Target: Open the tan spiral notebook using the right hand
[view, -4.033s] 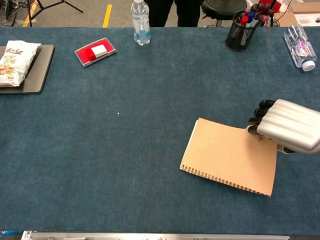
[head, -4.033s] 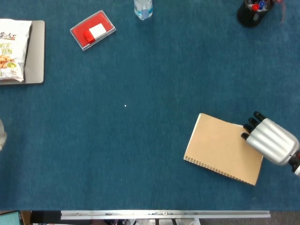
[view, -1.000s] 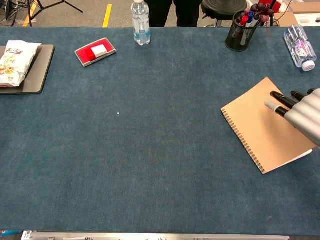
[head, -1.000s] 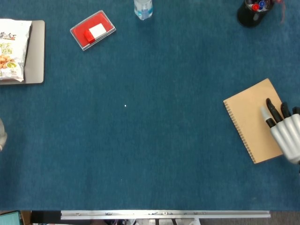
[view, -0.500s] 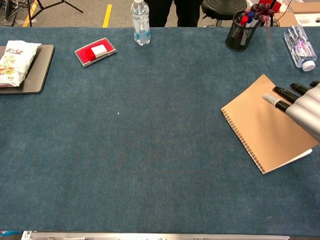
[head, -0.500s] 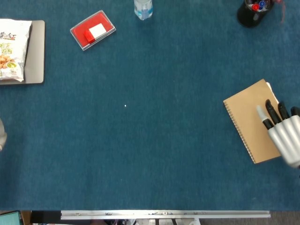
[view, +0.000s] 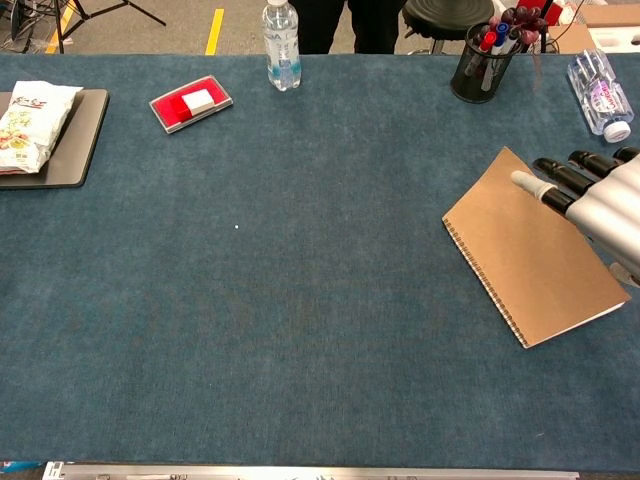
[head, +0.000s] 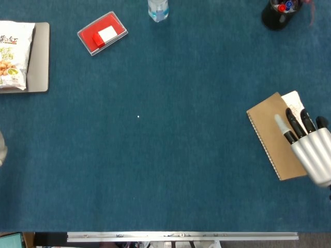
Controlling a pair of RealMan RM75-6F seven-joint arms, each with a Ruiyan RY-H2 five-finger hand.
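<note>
**Cover starting to lift**

The tan spiral notebook [head: 274,135] lies well below the pen cup [head: 277,14]. The right hand [head: 309,144] has its fingers on the cover's far edge, seemingly raising it, white page showing. Next: swing the cover leftward over the spiral.

We see a table covered in dark blue felt-like cloth [view: 300,300]. Directly on it lie a tan spiral notebook [view: 525,265] at the right, a red flat plastic case [view: 190,103], a clear water bottle [view: 281,32], a black pen holder [view: 478,62], a toppled clear bottle [view: 598,94] and a grey tray [view: 72,150].
</note>
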